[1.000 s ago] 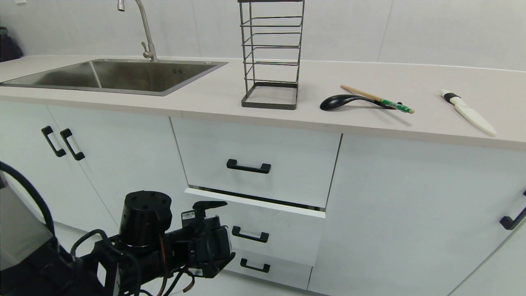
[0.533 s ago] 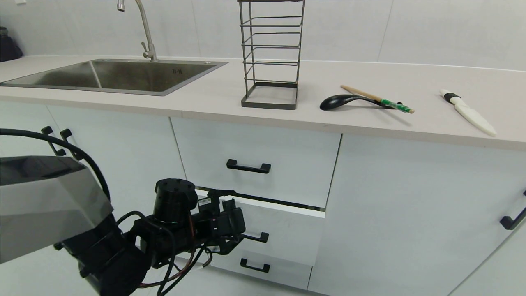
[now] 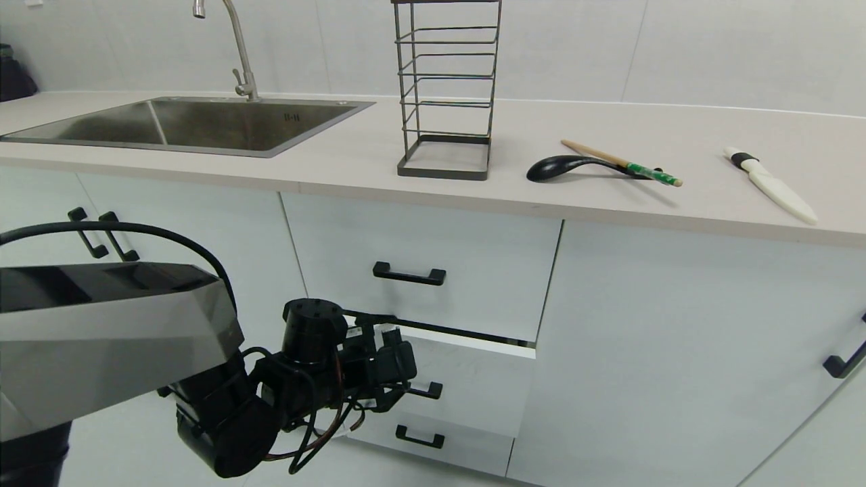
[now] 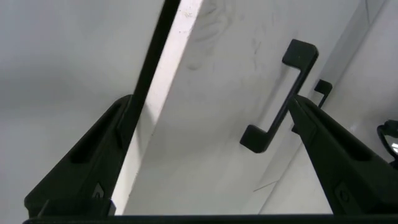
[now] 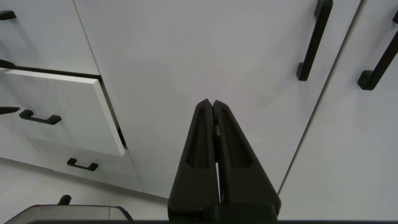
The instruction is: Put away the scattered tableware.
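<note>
On the counter [image 3: 609,203] lie a black spoon [image 3: 565,166], a pair of wooden chopsticks [image 3: 619,162] resting across its handle, and a white knife [image 3: 771,184] farther right. My left gripper [image 3: 400,355] is low in front of the cabinet, at the slightly pulled-out middle drawer [image 3: 467,379]. In the left wrist view it [image 4: 211,109] stands open, with the drawer's black handle [image 4: 280,99] between its fingers and close to one of them. My right gripper [image 5: 213,106] is shut on nothing and faces the white cabinet fronts.
A tall wire rack [image 3: 446,88] stands mid-counter, with a steel sink [image 3: 183,125] and tap [image 3: 237,47] to the left. Drawers with black handles sit above [image 3: 409,274] and below [image 3: 419,438] the open one. Cabinet doors [image 5: 249,62] flank them.
My left arm has come down and moved right, to the middle drawer. Its open gripper now straddles the drawer handle. The tableware on the counter has not moved.
</note>
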